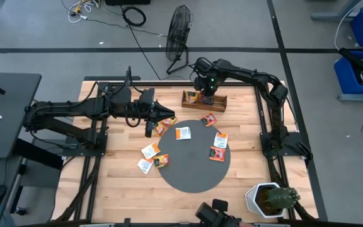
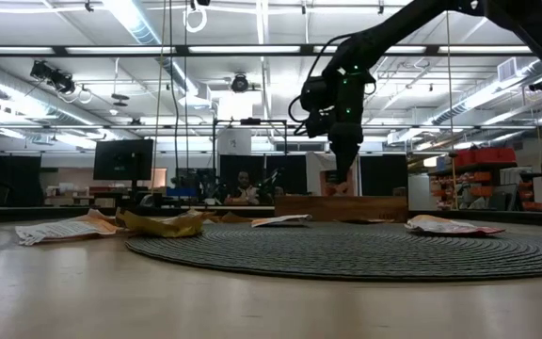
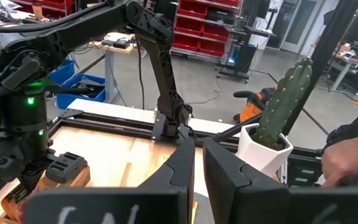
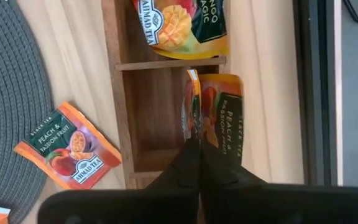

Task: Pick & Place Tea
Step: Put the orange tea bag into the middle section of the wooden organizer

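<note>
Fingers of the right gripper [image 4: 197, 146] are pressed together on the edge of an orange tea sachet with peach print [image 4: 219, 115], holding it on edge inside a compartment of the long brown wooden tray [image 4: 120, 112], which sits at the far side of the table. Directly beyond the fingertips, in the next compartment over, lies another orange sachet with a mango picture [image 4: 179, 25]. Off to one side of the claw, outside the tray wall, a peach and passion fruit sachet [image 4: 67, 152] lies flat, partly on the pale wooden tabletop [image 1: 118, 183] and at the edge of the round dark grey woven mat [image 1: 191, 173]. From above, the right gripper [image 1: 205, 93] hangs over the tray [image 1: 203, 99], and the remaining sachets are scattered on the side nearer the front: several orange and white ones on the mat, such as a white sachet [image 1: 183, 133], and a few more just off its left rim, such as one [image 1: 150, 151]. The left gripper [image 1: 151, 123] hovers above the mat's left edge, well apart from the tray, its fingers [image 3: 182, 168] almost together with only a thin gap and nothing between them. A potted green cactus in a white pot [image 1: 271, 198] stands at the front right corner.
</note>
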You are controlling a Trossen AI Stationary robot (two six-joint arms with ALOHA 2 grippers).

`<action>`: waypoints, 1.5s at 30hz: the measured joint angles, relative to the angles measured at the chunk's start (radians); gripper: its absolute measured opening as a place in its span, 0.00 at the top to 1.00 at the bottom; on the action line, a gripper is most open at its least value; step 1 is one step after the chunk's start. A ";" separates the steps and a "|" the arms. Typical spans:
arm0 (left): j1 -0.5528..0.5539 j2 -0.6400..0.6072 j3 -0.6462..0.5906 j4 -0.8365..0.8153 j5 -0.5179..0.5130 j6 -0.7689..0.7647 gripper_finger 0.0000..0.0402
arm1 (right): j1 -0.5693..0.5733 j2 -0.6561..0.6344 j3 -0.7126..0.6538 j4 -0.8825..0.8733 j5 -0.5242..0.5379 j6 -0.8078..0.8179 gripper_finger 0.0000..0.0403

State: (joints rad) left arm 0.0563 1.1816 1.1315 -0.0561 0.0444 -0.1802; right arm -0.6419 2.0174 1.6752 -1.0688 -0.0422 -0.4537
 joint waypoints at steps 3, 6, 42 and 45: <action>0.000 0.000 0.000 0.000 0.000 0.000 0.91 | -0.004 0.000 0.000 0.006 0.000 -0.008 1.00; 0.000 0.000 0.000 0.000 0.000 0.000 0.91 | -0.005 0.000 0.000 0.006 0.000 -0.008 0.99; 0.003 0.001 0.000 -0.091 -0.034 0.010 0.91 | 0.204 -0.243 -0.202 -0.060 0.032 0.816 0.68; 0.003 0.001 0.000 -0.101 -0.034 0.020 0.91 | 0.225 -0.245 -0.307 -0.003 0.023 0.900 0.68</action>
State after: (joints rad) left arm 0.0597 1.1824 1.1316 -0.1569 0.0109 -0.1604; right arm -0.4172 1.7729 1.3678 -1.0713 -0.0196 0.4466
